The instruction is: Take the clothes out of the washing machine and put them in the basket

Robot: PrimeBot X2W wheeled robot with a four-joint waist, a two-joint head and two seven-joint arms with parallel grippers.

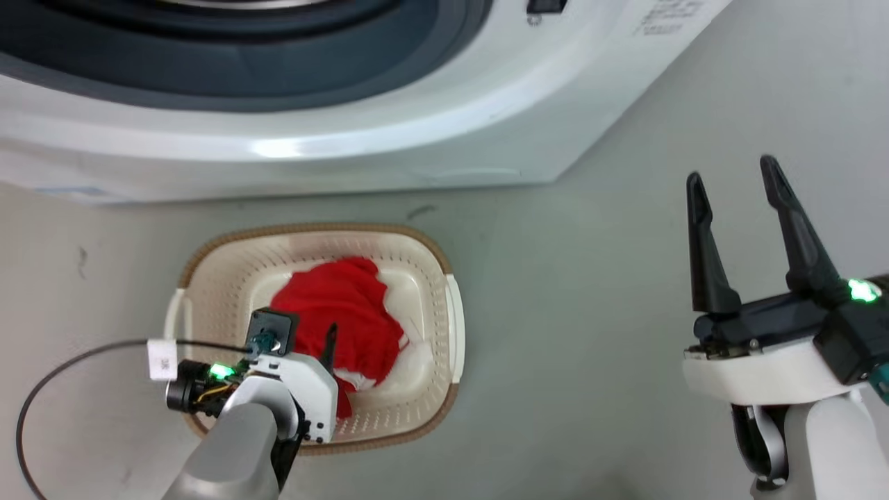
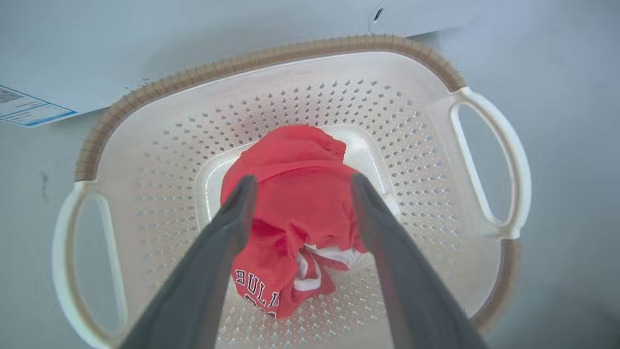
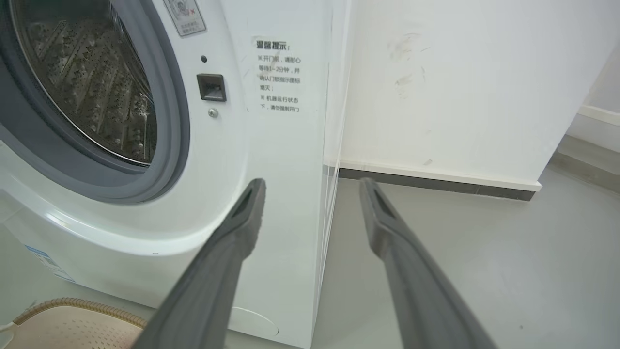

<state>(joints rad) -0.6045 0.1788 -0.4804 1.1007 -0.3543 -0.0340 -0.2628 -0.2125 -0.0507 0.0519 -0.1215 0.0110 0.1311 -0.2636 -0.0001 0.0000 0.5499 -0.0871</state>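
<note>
Stock as I read it from my station:

1. Left gripper (image 2: 302,180) — jaws spread wide, pointing down into the basket (image 2: 271,55) and clamped on nothing. The red heap shows between and beneath the two fingers. I cannot tell whether the tips touch the cloth.
2. Right gripper (image 1: 732,170) — also wide open and holding nothing, raised over the grey floor (image 1: 590,278) well to the right of the basket. Its wrist view looks at the machine's right front corner.
3. The clothes (image 1: 340,312) — a bunched red heap on the base of the basket, roughly in the middle. One piece is a jersey (image 2: 256,286) with black-and-white lettering and white trim (image 2: 305,281), at the side of the heap nearer the left wrist camera.
4. Basket: cream, perforated walls, brown woven-look rim, a handle on each side. It sits on the floor just in front of the washing machine (image 3: 271,145).
5. Washing machine: white, its porthole showing the grey gasket (image 3: 169,121) and the steel drum (image 3: 97,87) behind it, with printed stickers (image 3: 278,75) to the right of the opening.
6. A black cable (image 1: 69,361) loops from the left wrist out over the floor.
</note>
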